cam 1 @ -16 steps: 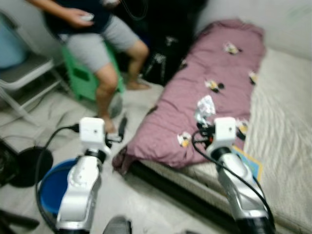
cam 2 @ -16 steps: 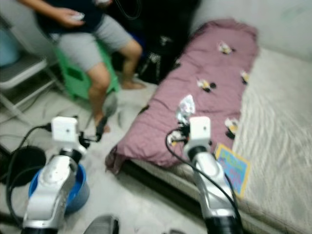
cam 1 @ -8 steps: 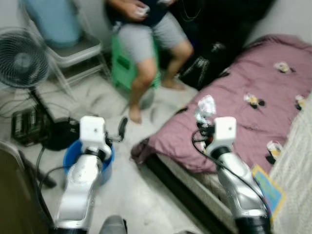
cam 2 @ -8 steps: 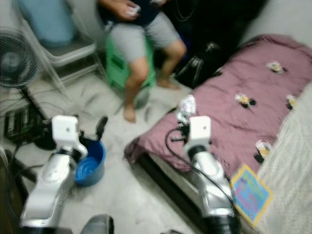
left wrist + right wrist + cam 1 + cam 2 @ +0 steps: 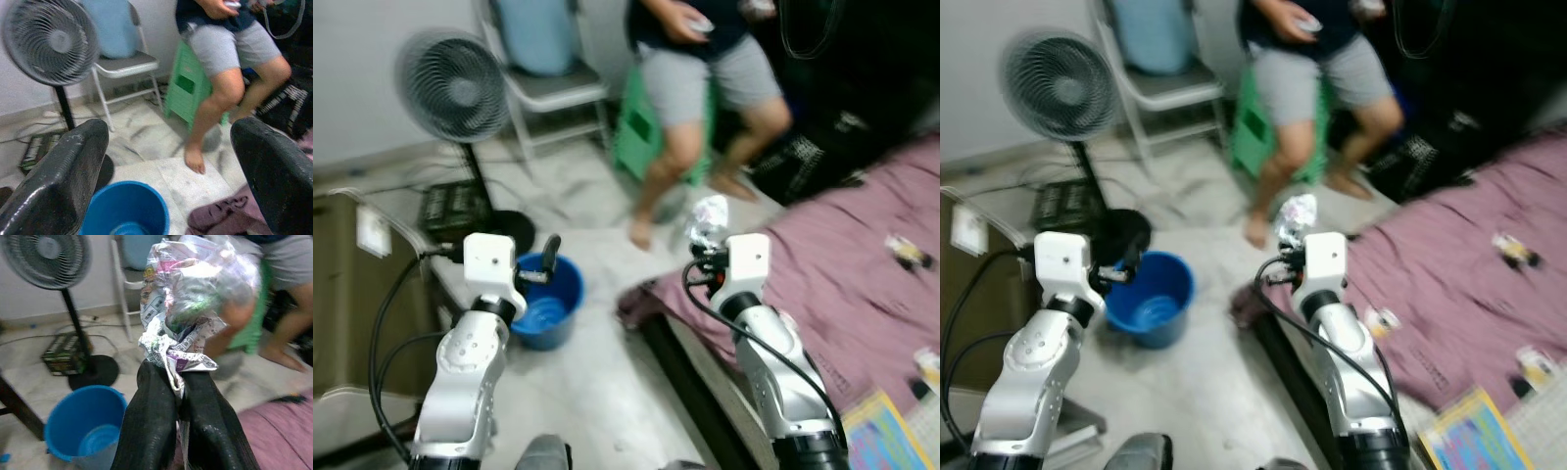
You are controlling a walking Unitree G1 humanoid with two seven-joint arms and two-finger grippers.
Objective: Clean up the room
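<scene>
- While both silver arms reached forward from the robot's body, the right tool (image 5: 178, 396) was clamped tight on a crumpled wrapper (image 5: 195, 298) of printed paper and clear plastic, which stood up out of the pinched black fingers (image 5: 151, 426).
- That wrapper (image 5: 707, 217) was held in the air to the right of the blue bucket (image 5: 546, 299), above the near corner of the purple blanket (image 5: 832, 284), and apart from the bucket.
- The left tool (image 5: 171, 176) was spread wide with nothing between its two black fingers (image 5: 58, 171); it hung high in the air, short of the bucket.
- The bucket stood upright on the pale marble floor (image 5: 597, 382), between the two arms, with its blue inside showing.
- A bed lay to the right of the bucket, the purple blanket drooping over its edge to the floor; a colourful booklet (image 5: 876, 431) lay on the bed, well to the right of the bucket.
- Beyond the bucket and to its left stood a pedestal fan (image 5: 450, 83), its round black base (image 5: 504, 230) on the floor just behind the bucket, with a dark box beside that base.
- Farther behind the bucket were a folding chair (image 5: 553, 93) with a light blue cushion and a green stool (image 5: 641, 137), on which a person in grey shorts (image 5: 705, 78) sat with bare feet on the floor.
</scene>
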